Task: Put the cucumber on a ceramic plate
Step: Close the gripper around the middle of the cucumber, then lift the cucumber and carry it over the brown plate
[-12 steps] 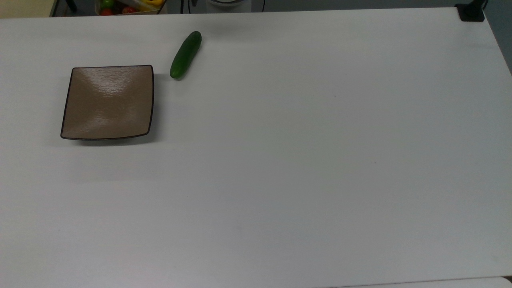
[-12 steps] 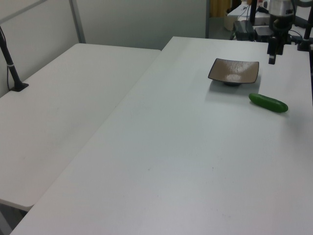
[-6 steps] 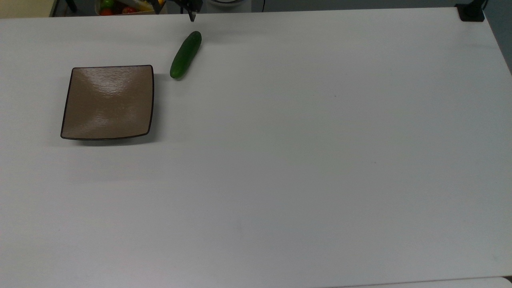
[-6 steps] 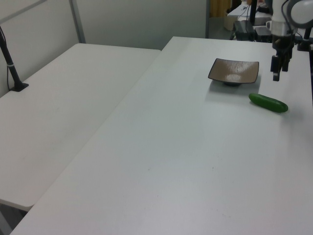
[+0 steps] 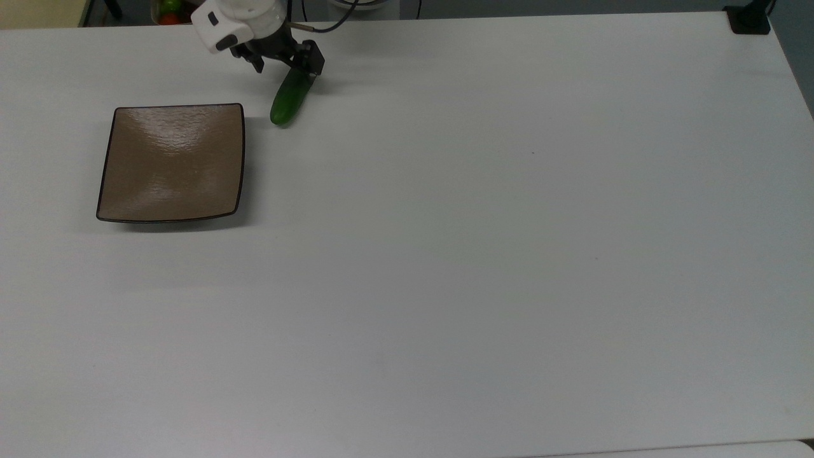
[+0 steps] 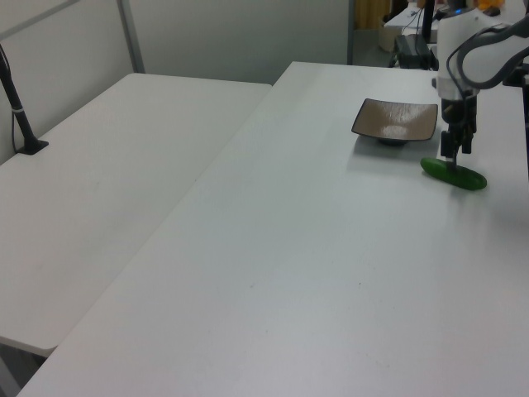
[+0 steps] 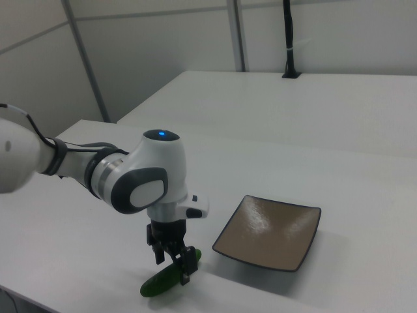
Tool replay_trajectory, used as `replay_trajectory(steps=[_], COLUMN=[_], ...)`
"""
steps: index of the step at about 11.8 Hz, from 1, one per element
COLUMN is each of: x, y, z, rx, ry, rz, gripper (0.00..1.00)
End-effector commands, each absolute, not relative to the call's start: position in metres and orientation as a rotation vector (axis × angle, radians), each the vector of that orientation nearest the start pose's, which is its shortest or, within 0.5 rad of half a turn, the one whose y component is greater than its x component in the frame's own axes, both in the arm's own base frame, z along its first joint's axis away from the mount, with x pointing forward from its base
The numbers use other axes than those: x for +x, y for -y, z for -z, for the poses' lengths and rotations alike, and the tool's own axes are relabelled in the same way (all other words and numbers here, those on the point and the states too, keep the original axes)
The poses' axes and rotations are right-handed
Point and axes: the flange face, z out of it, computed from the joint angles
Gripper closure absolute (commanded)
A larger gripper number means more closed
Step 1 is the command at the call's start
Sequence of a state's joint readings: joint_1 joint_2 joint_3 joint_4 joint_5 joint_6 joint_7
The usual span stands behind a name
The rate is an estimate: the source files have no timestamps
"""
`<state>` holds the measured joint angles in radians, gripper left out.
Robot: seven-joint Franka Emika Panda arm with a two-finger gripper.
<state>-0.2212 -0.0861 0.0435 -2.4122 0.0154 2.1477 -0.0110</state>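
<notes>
Since half a second ago the arm has come almost straight down over the cucumber [image 5: 287, 102], which has not shifted. In the top view the jaws [image 5: 285, 63] straddle the cucumber's far end, spread apart with one black finger [image 5: 313, 60] on the top view's right of it and the other on its left; whether the fingers touch its skin cannot be told. In the left view the jaws [image 6: 455, 153] hang just above the cucumber [image 6: 455, 174], and in the right view they [image 7: 174, 263] stand over the cucumber [image 7: 164, 280] with the tips low around it. The cucumber lies flat on the table, just beside the far right corner of the ceramic plate [image 5: 172, 162] in the top view, apart from it. The ceramic plate [image 7: 270, 233] holds nothing.
</notes>
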Motion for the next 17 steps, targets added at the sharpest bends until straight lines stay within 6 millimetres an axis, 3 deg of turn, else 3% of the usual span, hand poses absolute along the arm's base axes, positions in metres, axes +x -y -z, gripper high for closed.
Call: replay_trajectory(steps=[1,2,3,5,7,9,11,13,15,16,17], x=[0.460,0.462,0.463,0.464,0.465,0.469,0.481,0.507,0.531,0.540,0.550], y=[0.073,0.066,0.065,0.065,0.064,0.064,0.065,0.069,0.088,0.104,0.125], z=[-0.312,-0.309,-0.309,-0.311,-0.313,-0.334,-0.380,-0.426,-0.463,-0.472,-0.470], rx=[-3.087,-3.089,-3.089,-3.090,-3.090,-3.091,-3.100,-3.111,-3.103,-3.077,-3.043], ry=[-0.259,-0.235,-0.233,-0.233,-0.228,-0.224,-0.202,-0.200,-0.244,-0.301,-0.365], rz=[-0.283,-0.295,-0.293,-0.286,-0.288,-0.293,-0.256,-0.121,0.030,0.070,0.079], gripper=[0.00,0.16,0.42,0.68,0.76,0.76,0.76,0.76,0.73,0.72,0.71])
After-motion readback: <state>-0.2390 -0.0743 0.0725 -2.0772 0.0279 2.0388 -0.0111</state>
